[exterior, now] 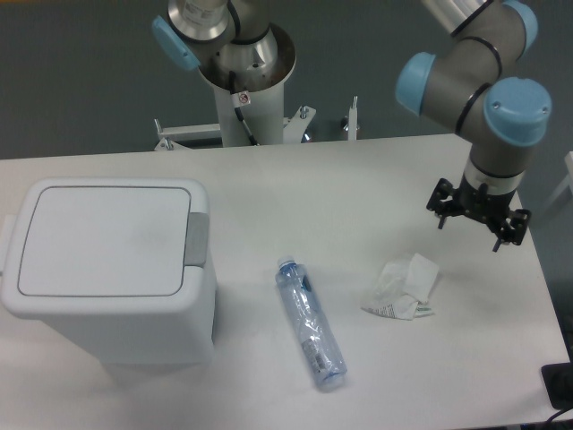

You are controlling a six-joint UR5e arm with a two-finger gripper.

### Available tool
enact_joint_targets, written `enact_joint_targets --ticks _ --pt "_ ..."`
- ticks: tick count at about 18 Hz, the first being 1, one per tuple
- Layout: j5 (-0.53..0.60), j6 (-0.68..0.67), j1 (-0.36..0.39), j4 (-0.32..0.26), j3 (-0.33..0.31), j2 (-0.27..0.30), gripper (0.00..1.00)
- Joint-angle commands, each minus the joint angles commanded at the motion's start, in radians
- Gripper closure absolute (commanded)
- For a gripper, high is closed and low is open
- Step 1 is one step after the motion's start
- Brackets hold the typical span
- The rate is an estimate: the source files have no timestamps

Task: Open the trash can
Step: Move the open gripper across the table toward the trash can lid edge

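Step in hand: the approach, judged from the layout; the lid is down and the arm is well apart from the bin
Trash can: the large boxy white plastic trash can (107, 269) with rounded corners stands at the left end of the white bench (358, 179), its flat hinged lid (103, 240) shut flush
Push tab: the grey push tab (196, 240) sits at the lid's right edge, facing the middle of the bench, untouched
Pincer: the black two-finger pincer (469, 222) hangs over the right side of the bench, pointing down; it holds nothing and touches nothing, its fingers appearing spread, though from above the width of the gap cannot be read surely
Next move: it likely calls for a long crossing leftward, then a descent onto the tab, or a fingertip under the lid's right edge
In the way: a crushed clear plastic bottle (310, 324) lies between pincer and bin; a crumpled white paper wad (403, 287) lies just below the pincer; a raised path should clear both
Risk: a push off-centre may shove the light bin instead of freeing the lid
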Motion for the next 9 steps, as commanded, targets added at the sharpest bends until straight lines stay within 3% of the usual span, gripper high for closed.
enact_joint_targets --ticks 2,9 --pt "-0.056 -0.107 -0.014 0.003 0.002 0.002 0.00" --pt "-0.181 -0.285 -0.048 -0.005 0.002 0.028 0.00"
